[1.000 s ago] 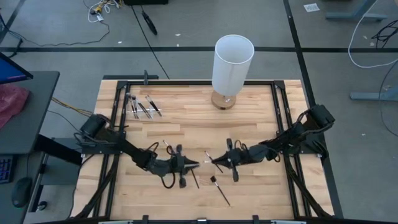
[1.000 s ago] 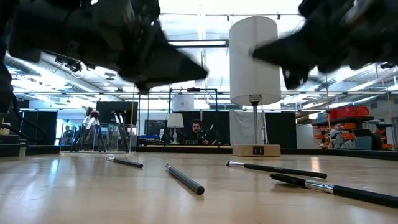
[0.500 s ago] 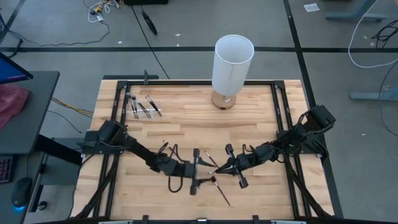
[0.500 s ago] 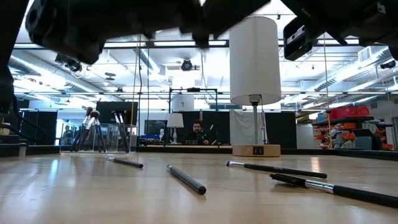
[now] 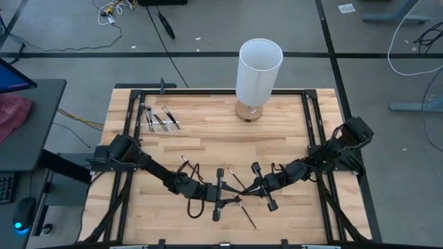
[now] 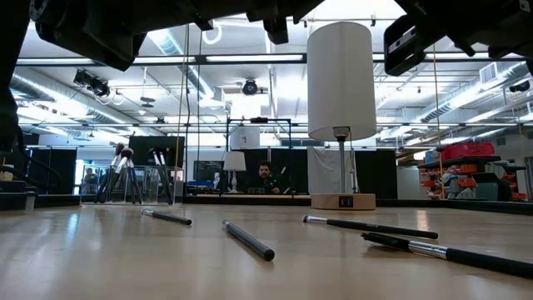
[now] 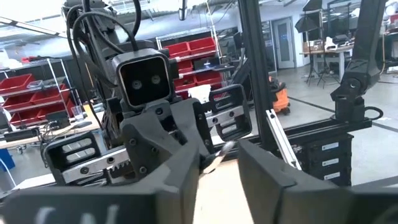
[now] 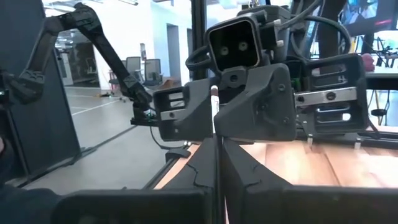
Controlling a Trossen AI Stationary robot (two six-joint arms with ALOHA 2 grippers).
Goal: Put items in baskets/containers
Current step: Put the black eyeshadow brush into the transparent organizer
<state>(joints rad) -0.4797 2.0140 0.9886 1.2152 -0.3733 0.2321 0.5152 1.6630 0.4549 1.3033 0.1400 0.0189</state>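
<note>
**Two claws meet nose to nose over the near half of the table**

The right gripper (image 8: 217, 146) has its fingers pressed together on one slim brush (image 8: 215, 109), which pokes out past the fingertips, and that is a firm pinch. Straight ahead of it, almost touching, sits the left gripper (image 7: 217, 165). Its two fingers (image 7: 177, 171) stand apart with a clear gap, and the pale tip of the held brush shows right at the mouth of that gap. Whether the left fingers touch the brush, I cannot tell.

From above, the left gripper (image 5: 232, 201) and the right gripper (image 5: 248, 188) sit just beside each other, both arms stretched in from the table's sides.

Just on the near side of the two claws, a loose brush (image 5: 248, 216) lies flat on the wood. The level camera picks up more stray ones under the claws: a dark handle (image 6: 248, 239) and a long brush (image 6: 366, 226).

Well away from the left claw, off towards the far corner on its own side, a cluster of brushes (image 5: 158, 119) lies together. From this height I cannot make out the clear container's outline. The tall white cylinder (image 5: 259, 69) stands far beyond both claws.
</note>
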